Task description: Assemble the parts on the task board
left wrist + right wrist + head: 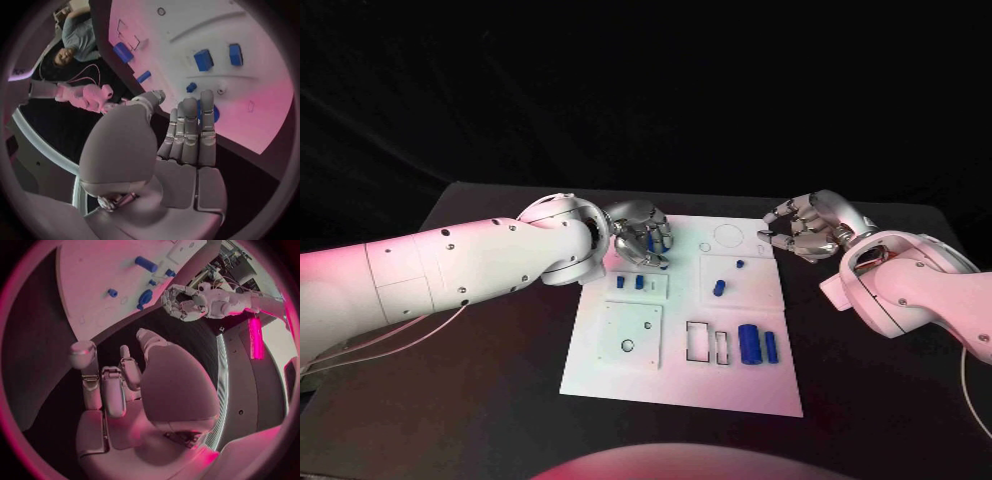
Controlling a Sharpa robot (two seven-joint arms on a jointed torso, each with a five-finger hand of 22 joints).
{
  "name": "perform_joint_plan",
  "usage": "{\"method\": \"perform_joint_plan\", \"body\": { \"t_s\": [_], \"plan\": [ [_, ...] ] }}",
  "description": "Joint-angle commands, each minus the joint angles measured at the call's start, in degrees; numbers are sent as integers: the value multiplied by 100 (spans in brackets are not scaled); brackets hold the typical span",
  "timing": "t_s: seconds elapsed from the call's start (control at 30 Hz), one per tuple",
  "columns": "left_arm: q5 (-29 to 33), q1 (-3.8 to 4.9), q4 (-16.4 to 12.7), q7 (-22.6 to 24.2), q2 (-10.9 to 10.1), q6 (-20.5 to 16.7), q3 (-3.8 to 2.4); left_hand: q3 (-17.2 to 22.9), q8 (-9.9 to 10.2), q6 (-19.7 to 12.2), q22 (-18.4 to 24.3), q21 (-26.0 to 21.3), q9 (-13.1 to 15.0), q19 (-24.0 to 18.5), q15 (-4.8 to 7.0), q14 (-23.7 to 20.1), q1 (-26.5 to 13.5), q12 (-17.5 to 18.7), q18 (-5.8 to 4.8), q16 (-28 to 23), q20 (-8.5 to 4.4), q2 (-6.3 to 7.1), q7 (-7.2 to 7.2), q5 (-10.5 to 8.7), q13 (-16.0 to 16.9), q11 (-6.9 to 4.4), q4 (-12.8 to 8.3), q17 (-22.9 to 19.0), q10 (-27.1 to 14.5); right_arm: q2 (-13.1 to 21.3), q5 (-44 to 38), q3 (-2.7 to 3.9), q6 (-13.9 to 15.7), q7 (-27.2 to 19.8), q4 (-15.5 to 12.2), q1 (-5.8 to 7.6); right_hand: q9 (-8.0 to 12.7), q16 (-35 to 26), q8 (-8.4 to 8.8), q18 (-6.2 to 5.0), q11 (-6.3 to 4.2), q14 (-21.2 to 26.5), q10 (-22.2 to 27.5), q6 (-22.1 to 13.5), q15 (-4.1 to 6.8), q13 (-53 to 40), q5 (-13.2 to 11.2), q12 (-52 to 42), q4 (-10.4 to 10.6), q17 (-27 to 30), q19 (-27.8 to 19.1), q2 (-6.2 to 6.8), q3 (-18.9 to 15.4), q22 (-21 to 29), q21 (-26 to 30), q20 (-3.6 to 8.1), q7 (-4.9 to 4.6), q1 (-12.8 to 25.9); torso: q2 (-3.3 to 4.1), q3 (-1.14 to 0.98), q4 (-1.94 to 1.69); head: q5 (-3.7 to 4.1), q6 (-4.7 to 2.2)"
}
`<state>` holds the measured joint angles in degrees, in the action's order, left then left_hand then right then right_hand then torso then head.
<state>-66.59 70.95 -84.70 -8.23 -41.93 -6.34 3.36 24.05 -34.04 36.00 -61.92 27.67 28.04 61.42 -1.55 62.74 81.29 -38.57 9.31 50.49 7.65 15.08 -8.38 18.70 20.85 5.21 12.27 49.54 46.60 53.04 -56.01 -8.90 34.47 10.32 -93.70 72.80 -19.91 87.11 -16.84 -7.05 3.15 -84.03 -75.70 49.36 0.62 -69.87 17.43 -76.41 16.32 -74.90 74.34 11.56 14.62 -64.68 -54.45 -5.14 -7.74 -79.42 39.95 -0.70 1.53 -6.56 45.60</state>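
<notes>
The white task board lies in the middle of the black table. My left hand hovers over its far left corner, fingers open above a small blue part on the board. That blue part peeks out behind the fingertips, and it lies apart from the left hand in the right wrist view. My right hand hangs past the board's far right corner, fingers loosely bent and apart, nothing in it. Two small blue blocks sit just below the left hand. Two blue cylinders lie on the board's near right.
A small blue piece sits near the board's centre. Rectangular slots and a raised square plate with a round hole mark the near half. Bare black table runs on both sides of the board.
</notes>
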Motion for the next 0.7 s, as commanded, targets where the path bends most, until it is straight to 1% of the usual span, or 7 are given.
{"method": "perform_joint_plan", "body": {
  "t_s": [0.03, 0.2, 0.23, 0.3, 0.43, 0.63, 0.7],
  "plan": [
    [-1374, -43, 117, 784, 110, -215, 21, -8, 63, 65, -25, -26, -116, 73, -16, 49, 93, 162, 97, 75, -7, 21, 20, -70, -173, 47, -65, -31, -18, -4, -30, 0, -3, -68, 8, -4, -5, -42, -12, -69, -1, -408, 44, -35, 34, 16, 33, 33, -1, -751, -53, 28, 28, 16, 35, 7, -13, 21, -2, -2, 2, -4, -10],
    [-1980, -102, 331, 800, 314, -70, 46, -30, 202, 185, -158, 91, -328, 263, 48, 210, 97, 468, 106, 392, -44, 59, 98, -153, -472, 55, -134, -30, -137, -22, -41, 0, -14, -68, 15, -4, -7, -48, -12, -71, 0, -405, 55, -37, 33, 29, 32, 43, 0, -739, -62, 30, 31, 28, 53, 6, -15, 23, 5, 1, 4, -2, -11],
    [-2087, -109, 373, 793, 354, -43, 51, -42, 363, 267, -330, 331, -468, 434, 154, 410, 79, 584, 84, 765, -121, 60, 205, -348, -591, 3, -151, 183, -187, -25, -43, 0, -14, -67, 16, -4, -7, -48, -12, -71, 0, -405, 55, -37, 33, 29, 32, 43, 0, -739, -62, 30, 31, 28, 53, 6, -15, 23, 7, 0, 7, -5, -14],
    [-2251, -117, 440, 775, 418, 7, 60, -26, 485, 401, -725, 1063, -583, 747, 211, 735, 112, 625, -13, 1291, -198, 63, 242, -406, -684, -96, -205, 569, -113, -31, -43, 0, -15, -64, 15, -4, -7, -48, -12, -71, 0, -405, 55, -37, 33, 29, 32, 43, 0, -739, -62, 30, 31, 28, 53, 6, -15, 23, 7, -1, 9, -4, -10],
    [-2515, -128, 568, 699, 536, 95, 74, -20, 640, 557, -1042, 1574, -705, 931, 241, 887, 99, 696, -92, 1614, -233, 74, 235, -445, -801, -119, -249, 730, -78, -34, -29, 0, -13, -59, 10, -5, -7, -46, -13, -69, 0, -406, 49, -37, 33, 19, 33, 36, 1, -745, -58, 30, 32, 20, 44, 6, -15, 24, 11, -6, 12, 0, -7],
    [-2708, -136, 698, 578, 637, 221, 82, 17, 732, 779, -1339, 2081, -784, 1126, 258, 1094, 83, 713, -169, 1932, -252, 58, 177, -405, -894, -124, -289, 916, 49, -31, -34, 0, 0, -39, 2, -4, -7, -46, -13, -69, 0, -406, 49, -37, 33, 19, 33, 36, 1, -745, -58, 30, 32, 20, 44, 6, -15, 24, 17, -9, 22, 5, -6],
    [-2749, -137, 726, 534, 660, 237, 83, 41, 763, 861, -1424, 2224, -807, 1177, 262, 1160, 78, 719, -191, 2035, -255, 55, 180, -387, -924, -126, -300, 986, 111, -29, -37, 0, 6, -30, 1, -4, -7, -46, -13, -69, 0, -406, 49, -37, 33, 19, 33, 36, 1, -745, -58, 30, 32, 20, 44, 6, -15, 24, 11, -8, 13, 16, 3]
  ]
}}
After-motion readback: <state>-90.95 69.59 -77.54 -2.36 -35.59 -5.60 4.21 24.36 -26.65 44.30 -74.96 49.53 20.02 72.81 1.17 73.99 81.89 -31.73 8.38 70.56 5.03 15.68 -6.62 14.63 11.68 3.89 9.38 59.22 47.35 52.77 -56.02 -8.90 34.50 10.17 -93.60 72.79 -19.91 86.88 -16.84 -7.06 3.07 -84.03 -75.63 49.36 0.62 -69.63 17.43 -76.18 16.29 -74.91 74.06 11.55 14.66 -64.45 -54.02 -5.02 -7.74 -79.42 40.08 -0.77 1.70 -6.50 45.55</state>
